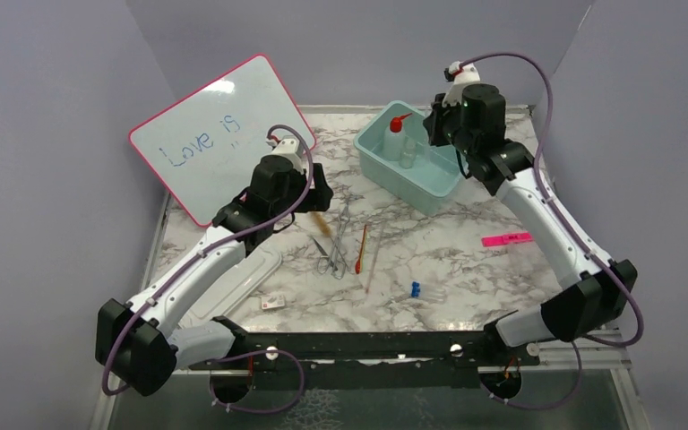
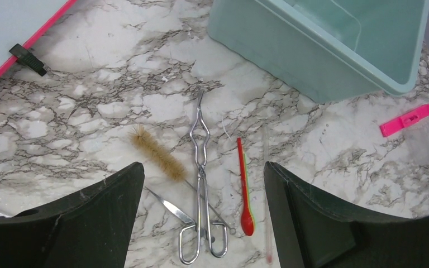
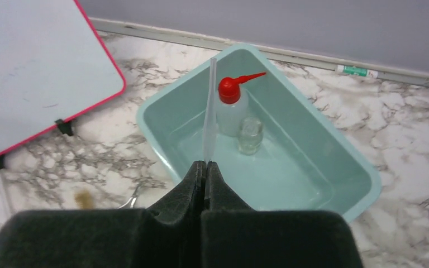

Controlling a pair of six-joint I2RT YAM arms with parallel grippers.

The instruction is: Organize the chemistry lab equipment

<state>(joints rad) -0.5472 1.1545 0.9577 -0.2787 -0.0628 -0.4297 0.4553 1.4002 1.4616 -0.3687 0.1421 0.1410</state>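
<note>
Right hand (image 3: 205, 164) pinches one thin clear tube (image 3: 209, 111) over the teal plastic tub (image 3: 290, 178), which holds one red-nozzled clear squeeze bottle (image 3: 230, 109). Left hand (image 2: 201, 167) gapes wide over one brown-bristle brush (image 2: 156, 153) beside the tub.

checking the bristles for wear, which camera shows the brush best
Left wrist: the brush lies whole and sharp, with the bristles and wire handle clear. Top external shows only a small brown tuft beside the left arm. Right wrist shows just a blurred brown smudge at its lower edge.
</note>
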